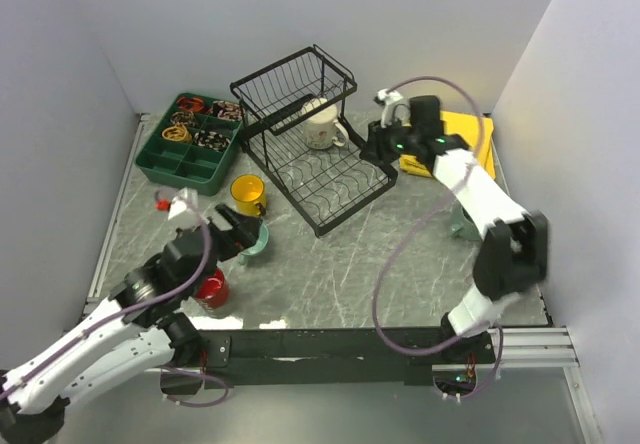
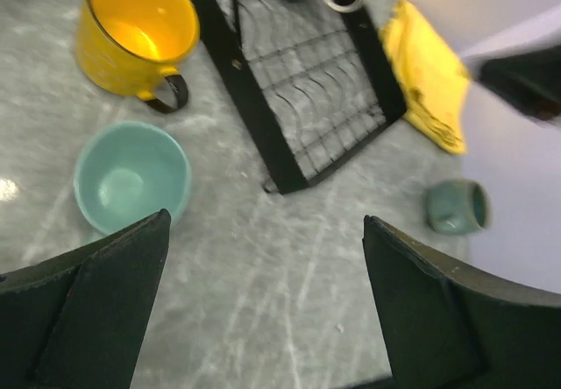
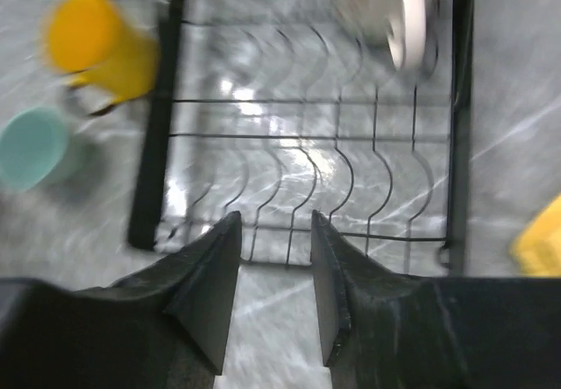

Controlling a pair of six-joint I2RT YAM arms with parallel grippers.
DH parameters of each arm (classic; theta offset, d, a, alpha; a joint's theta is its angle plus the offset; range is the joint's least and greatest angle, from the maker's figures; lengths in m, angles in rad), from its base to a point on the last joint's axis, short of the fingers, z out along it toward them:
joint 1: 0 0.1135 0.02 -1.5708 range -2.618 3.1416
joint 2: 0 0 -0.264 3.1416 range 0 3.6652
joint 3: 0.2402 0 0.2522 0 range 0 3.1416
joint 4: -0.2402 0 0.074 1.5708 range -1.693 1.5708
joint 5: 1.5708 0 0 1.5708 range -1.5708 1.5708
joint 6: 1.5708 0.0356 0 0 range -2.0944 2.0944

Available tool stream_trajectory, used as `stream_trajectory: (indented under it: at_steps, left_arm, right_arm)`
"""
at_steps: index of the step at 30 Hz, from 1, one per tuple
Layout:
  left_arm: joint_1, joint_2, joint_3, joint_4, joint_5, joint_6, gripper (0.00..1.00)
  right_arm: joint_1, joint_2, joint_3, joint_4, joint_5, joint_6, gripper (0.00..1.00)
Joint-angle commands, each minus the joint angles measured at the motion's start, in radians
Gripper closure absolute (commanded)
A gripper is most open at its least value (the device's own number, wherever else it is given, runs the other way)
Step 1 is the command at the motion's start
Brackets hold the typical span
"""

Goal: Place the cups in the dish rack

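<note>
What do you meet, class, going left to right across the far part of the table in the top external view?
Green compartment tray → cream mug → yellow cloth. The dish rack overlaps the mug, so it is left out.

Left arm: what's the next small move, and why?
Probably shift the left gripper sideways until the small teal mug is centred, then lower. The jaws stand open and empty, but the upright mug lies beside one jaw, not between them.
</note>
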Motion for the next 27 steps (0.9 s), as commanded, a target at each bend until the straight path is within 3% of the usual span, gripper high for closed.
stream_trajectory:
  at_steps: [1,3,7,10,17,21,27]
  left_arm:
    - [0.225,0.148,0.094,0.075,0.187,0.123,0.04]
    - [0.326,0.216,0.103,0.120,0.330,0.163,0.04]
    - [0.600,0.372,0.177,0.128,0.548,0.174,0.04]
    - [0.688,0.527,0.246,0.089,0.623,0.155,0.04]
    - [0.694,0.814,0.419,-0.020,0.560,0.213,0.04]
    - [0.693,0.877,0.436,-0.037,0.514,0.229,0.01]
    - [0.694,0.954,0.428,0.008,0.528,0.240,0.14]
  right_arm:
    - [-0.018,-0.253,-0.084,-0.105,-0.207,-0.202,0.52]
    - [-0.021,-0.357,-0.129,-0.131,-0.228,-0.239,0.45]
    - [-0.039,-0.495,-0.204,-0.214,-0.239,-0.305,0.42]
    - [-0.088,-0.600,-0.293,-0.205,-0.280,-0.309,0.38]
    - [-0.202,-0.773,-0.474,-0.132,-0.399,-0.303,0.29]
    - [-0.245,-0.821,-0.563,-0.054,-0.452,-0.262,0.22]
    - [-0.291,-0.816,-0.597,-0.027,-0.511,-0.251,0.22]
